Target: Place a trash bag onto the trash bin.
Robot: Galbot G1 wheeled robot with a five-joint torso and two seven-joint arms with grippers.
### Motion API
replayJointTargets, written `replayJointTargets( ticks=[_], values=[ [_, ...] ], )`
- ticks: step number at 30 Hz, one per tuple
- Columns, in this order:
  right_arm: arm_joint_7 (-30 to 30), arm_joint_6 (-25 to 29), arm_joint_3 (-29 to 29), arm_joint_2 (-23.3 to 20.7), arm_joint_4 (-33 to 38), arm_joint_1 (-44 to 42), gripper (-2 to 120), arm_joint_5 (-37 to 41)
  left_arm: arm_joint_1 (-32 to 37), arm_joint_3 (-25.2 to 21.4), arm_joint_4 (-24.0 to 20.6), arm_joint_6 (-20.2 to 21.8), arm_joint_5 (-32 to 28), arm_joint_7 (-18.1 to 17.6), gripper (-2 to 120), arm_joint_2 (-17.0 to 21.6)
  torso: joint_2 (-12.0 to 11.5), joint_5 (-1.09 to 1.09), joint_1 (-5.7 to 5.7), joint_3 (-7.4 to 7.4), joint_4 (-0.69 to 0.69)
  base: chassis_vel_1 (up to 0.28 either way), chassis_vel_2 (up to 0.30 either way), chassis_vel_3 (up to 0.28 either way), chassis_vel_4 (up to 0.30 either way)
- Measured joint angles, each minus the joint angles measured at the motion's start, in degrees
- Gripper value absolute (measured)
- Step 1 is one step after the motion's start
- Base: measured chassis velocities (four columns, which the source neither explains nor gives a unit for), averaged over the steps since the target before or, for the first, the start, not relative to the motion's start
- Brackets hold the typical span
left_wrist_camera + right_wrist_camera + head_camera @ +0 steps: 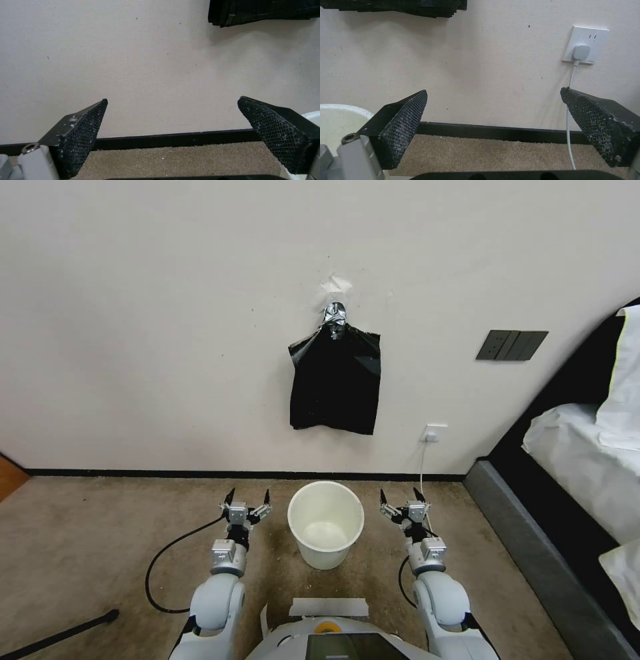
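Observation:
The trash bin (324, 555), a small cream-white bucket with nothing inside, stands on the carpet close to the wall, straight ahead of me. My left gripper (249, 493) hovers open just left of its rim, and my right gripper (400, 492) hovers open just right of it. Both point at the wall with nothing between their fingers. In the left wrist view the open left gripper (173, 98) has the bin's rim (311, 115) beside it. The right wrist view has the bin (343, 108) next to the open right gripper (494, 90). The trash bag is in the black bundle on the wall.
A flat black bundle (335, 380) hangs on the wall from a silvery knot above the bin; its lower edge (263, 11) (396, 6) is above both grippers. A socket (433, 433) with a white cable and a bed (587, 460) are on the right. A black cable (160, 560) lies left.

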Motion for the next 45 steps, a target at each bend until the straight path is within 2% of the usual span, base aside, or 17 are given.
replayJointTargets(
  ticks=[14,17,19,20,22,23,24,25,27,28,29,31,32,39,41,42,45],
  values=[
    [0.2,0.4,0.0,-0.1,0.1,-0.4,100,0.0,0.1,0.0,0.0,-0.5,-0.1,-0.2,100,0.0,0.0,0.0,0.0,0.0,0.0,0.0,0.0,0.0,0.0],
    [1.0,2.9,-0.2,-0.5,1.3,-2.0,100,0.0,0.6,0.1,-0.3,-3.1,-0.6,-1.2,100,0.1,0.0,0.0,0.0,0.0,0.01,0.0,0.0,0.0,0.0],
    [3.0,8.5,-0.6,-1.4,3.8,-6.0,100,0.0,1.8,0.3,-1.1,-8.3,-1.6,-3.2,100,0.3,0.0,0.0,0.0,0.0,-0.01,0.0,0.0,0.0,0.0],
    [3.0,8.5,-0.6,-1.4,3.8,-6.0,100,0.0,1.8,0.3,-1.1,-8.3,-1.6,-3.2,100,0.3,0.0,0.0,0.0,0.0,-0.01,0.0,0.0,0.0,0.0],
    [4.7,13.4,-1.1,-2.2,6.0,-9.4,100,0.0,2.7,0.5,-1.7,-12.8,-2.5,-5.0,100,0.5,0.0,-0.01,0.0,0.0,-0.02,0.0,0.0,0.0,0.0],
    [4.9,14.1,-1.1,-2.2,6.4,-10.1,100,-0.1,3.3,0.6,-2.1,-15.4,-3.0,-6.0,100,0.6,0.0,-0.03,0.0,0.0,-0.02,0.0,0.0,0.0,0.0],
    [4.9,14.1,-1.1,-2.2,6.4,-10.1,100,-0.1,3.3,0.6,-2.1,-15.4,-3.0,-6.0,100,0.6,0.0,-0.03,0.0,0.0,-0.02,0.0,0.0,0.0,0.0],
    [5.1,15.7,-1.5,-1.3,7.0,-11.3,100,-0.8,3.8,0.7,-2.4,-17.6,-3.5,-6.9,100,0.7,0.0,0.02,0.0,0.0,0.06,0.0,0.0,0.0,0.0],
    [5.2,17.9,-2.3,0.1,8.0,-13.3,100,-1.7,4.5,1.2,-3.3,-18.8,-4.1,-6.2,100,1.0,0.0,0.04,0.0,0.0,0.0,0.0,0.0,0.0,0.0],
    [5.3,18.6,-2.3,0.6,8.3,-14.2,100,-1.7,5.9,2.8,-4.8,-19.3,-4.3,-4.4,100,1.2,0.0,-0.09,0.0,0.0,-0.06,0.0,0.0,0.0,0.0],
    [5.4,19.1,-2.4,0.8,8.6,-14.7,100,-1.7,7.2,3.6,-5.5,-19.5,-4.5,-3.2,100,1.5,0.0,0.04,0.0,0.0,0.0,0.0,0.0,0.0,0.0],
    [5.4,19.2,-2.5,0.9,8.6,-14.8,100,-1.7,7.8,4.1,-5.8,-19.5,-4.6,-2.6,100,1.6,0.0,0.04,-0.01,-0.01,0.01,0.0,0.0,0.0,0.0],
    [5.4,19.2,-2.5,0.8,8.7,-14.9,100,-1.6,8.3,4.6,-6.1,-19.4,-4.6,-2.0,100,1.7,0.0,-0.03,-0.01,-0.01,0.0,0.0,0.0,0.0,0.0],
    [5.5,18.2,-3.1,-1.0,8.7,-13.6,100,1.1,9.7,4.6,-6.3,-18.7,-4.6,-1.3,100,2.6,0.0,0.01,-0.01,0.0,-0.01,0.0,0.0,0.0,0.0],
    [5.2,15.7,-4.4,-4.3,8.8,-11.2,100,5.2,10.5,3.9,-6.3,-18.7,-4.7,-1.0,100,3.1,0.0,0.0,-0.01,0.0,-0.01,0.0,0.0,0.0,0.0],
    [5.2,15.7,-4.4,-4.3,8.8,-11.2,100,5.2,10.5,3.9,-6.3,-18.7,-4.7,-1.0,100,3.1,0.0,0.0,-0.01,0.0,-0.01,0.0,0.0,0.0,0.0],
    [4.4,11.2,-8.3,-11.1,6.5,-2.1,100,11.9,12.2,2.9,-5.8,-19.3,-3.9,-0.6,100,2.9,0.0,0.02,-0.01,0.0,0.01,0.0,0.0,0.0,0.0]
  ],
)
